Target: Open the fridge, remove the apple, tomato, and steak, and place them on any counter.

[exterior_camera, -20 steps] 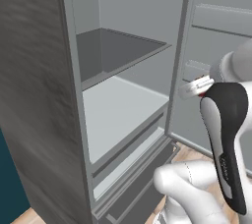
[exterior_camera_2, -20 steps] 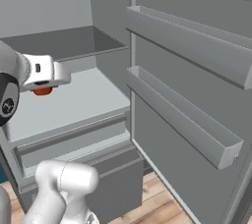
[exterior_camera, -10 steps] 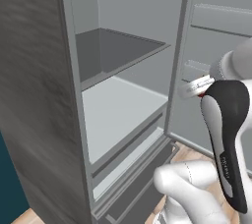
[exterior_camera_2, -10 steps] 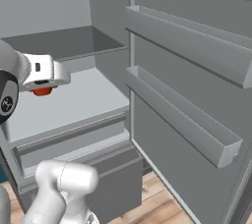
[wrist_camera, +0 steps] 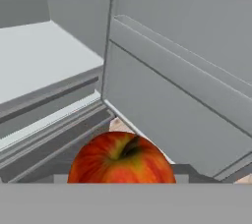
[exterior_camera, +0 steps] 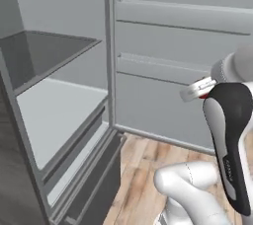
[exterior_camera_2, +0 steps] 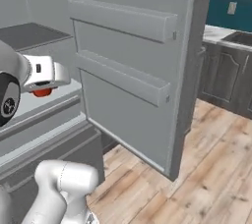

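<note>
The fridge (exterior_camera: 59, 120) stands open, with its door (exterior_camera_2: 133, 70) swung wide and pale shelves (wrist_camera: 39, 61) inside. My gripper (exterior_camera_2: 43, 87) hangs in front of the open fridge, shut on the apple (wrist_camera: 122, 158), a red-orange fruit with a dark stem. A small red patch of the apple (exterior_camera: 204, 95) peeks out under the white hand in the left base view, and the apple (exterior_camera_2: 41, 93) hangs below the hand in the right base view. In the hand view the fingertips hide the lower part of the fruit. The tomato and the steak are out of view.
Two long door racks (exterior_camera_2: 123, 19) jut from the inside of the fridge door. A counter (exterior_camera_2: 216, 34) on dark cabinets stands at the far right past the door. Wooden floor (exterior_camera_2: 197, 169) lies open in front of the fridge.
Both base views have swung: the fridge interior has slid to the left and the door now takes the middle, so the camera has moved. The gripper keeps its hold on the apple.
</note>
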You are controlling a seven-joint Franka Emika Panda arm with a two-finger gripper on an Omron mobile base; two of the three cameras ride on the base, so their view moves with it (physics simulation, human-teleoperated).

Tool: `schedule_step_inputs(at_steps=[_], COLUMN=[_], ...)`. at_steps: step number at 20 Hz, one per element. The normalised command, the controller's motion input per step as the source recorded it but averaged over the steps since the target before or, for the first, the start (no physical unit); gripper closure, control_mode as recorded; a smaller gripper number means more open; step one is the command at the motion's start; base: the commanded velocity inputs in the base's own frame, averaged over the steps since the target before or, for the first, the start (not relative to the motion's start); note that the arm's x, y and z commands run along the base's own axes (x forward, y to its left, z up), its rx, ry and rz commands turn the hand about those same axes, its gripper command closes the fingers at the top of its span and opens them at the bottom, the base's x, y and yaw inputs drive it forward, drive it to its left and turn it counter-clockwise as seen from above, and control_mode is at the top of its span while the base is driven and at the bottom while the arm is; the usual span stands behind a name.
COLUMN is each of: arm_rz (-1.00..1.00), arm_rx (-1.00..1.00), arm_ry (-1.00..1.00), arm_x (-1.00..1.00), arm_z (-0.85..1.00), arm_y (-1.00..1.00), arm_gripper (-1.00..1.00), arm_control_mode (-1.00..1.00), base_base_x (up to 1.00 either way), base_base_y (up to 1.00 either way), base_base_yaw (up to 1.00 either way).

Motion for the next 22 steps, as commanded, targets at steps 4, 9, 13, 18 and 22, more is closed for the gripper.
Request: schedule_step_inputs(at_steps=[4,9,13,18,22], arm_rz=[0.00,0.00,0.00,0.00,0.00], arm_rx=[0.00,0.00,0.00,0.00,0.00], arm_ry=[0.00,0.00,0.00,0.00,0.00], arm_x=[0.00,0.00,0.00,0.00,0.00], arm_z=[0.00,0.00,0.00,0.00,0.00], arm_y=[0.00,0.00,0.00,0.00,0.00], arm_gripper=[1.00,1.00,1.00,1.00,1.00], arm_control_mode=[1.00,1.00,1.00,1.00,1.00], base_base_x=[-0.58,-0.46,-0.40,-0.44,-0.49], base_base_y=[0.00,-0.17,-0.21,-0.28,-0.39], base_base_yaw=[-0.79,-0.78,-0.78,-0.75,-0.72])
